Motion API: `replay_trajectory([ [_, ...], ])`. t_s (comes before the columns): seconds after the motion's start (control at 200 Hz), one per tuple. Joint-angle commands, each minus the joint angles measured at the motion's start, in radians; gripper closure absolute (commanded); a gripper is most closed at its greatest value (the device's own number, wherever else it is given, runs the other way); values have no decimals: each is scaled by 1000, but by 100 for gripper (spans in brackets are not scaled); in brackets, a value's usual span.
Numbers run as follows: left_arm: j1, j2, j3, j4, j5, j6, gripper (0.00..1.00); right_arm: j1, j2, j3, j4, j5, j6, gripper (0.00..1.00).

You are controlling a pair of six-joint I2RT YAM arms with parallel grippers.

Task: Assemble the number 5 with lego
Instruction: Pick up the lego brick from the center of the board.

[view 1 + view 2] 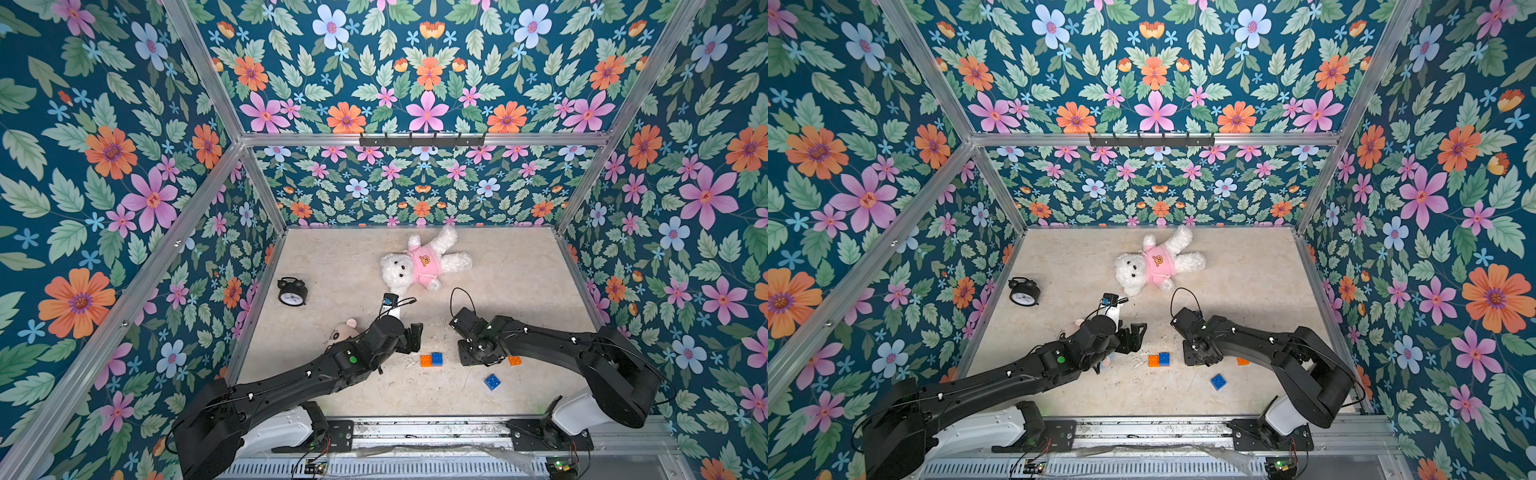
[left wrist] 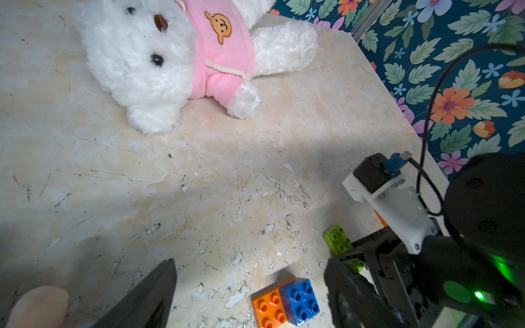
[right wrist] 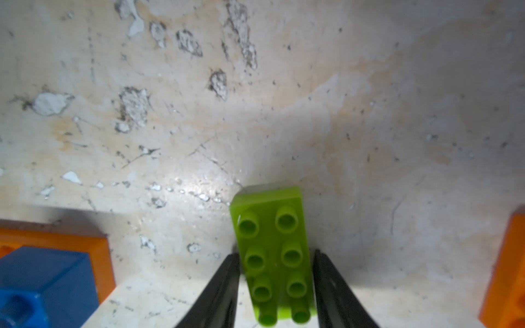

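Pinching the lime green brick [image 3: 270, 227] across its narrow width, the right gripper [image 3: 275, 253] sets one black finger against each long side, low in the centre of the right wrist view. The studs face that camera. This grip likely leaves the top and both ends free, so the brick can be pressed down squarely. Whether it is off the table I cannot tell. In both top views the started stack lies at lower centre, just left of the right gripper. It is an orange brick [image 1: 425, 360] with a blue brick [image 1: 436, 358] seated on its right half. The left gripper [image 2: 250, 262] hangs just up and left of the stack, fingers spread wide and holding nothing, probably placed to steady it. A loose blue brick [image 1: 492, 381] lies below and right of the stack. A second orange brick [image 1: 515, 360] peeks out from under the right arm. Both are unjoined, so the 5 looks barely begun.
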Motion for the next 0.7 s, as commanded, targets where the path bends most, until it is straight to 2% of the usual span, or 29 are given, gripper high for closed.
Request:
replay_trajectory([
  [0.0,0,-1,-4,9,4,-8,13,-1,33,-3,6,10,-12,52],
  [0.28,0,-12,-13,4,-4,-11,13,-1,48,7,0,17,-36,57],
  [0.695,0,-10,-12,8,1,-11,13,0,59,34,7,46,-59,53],
])
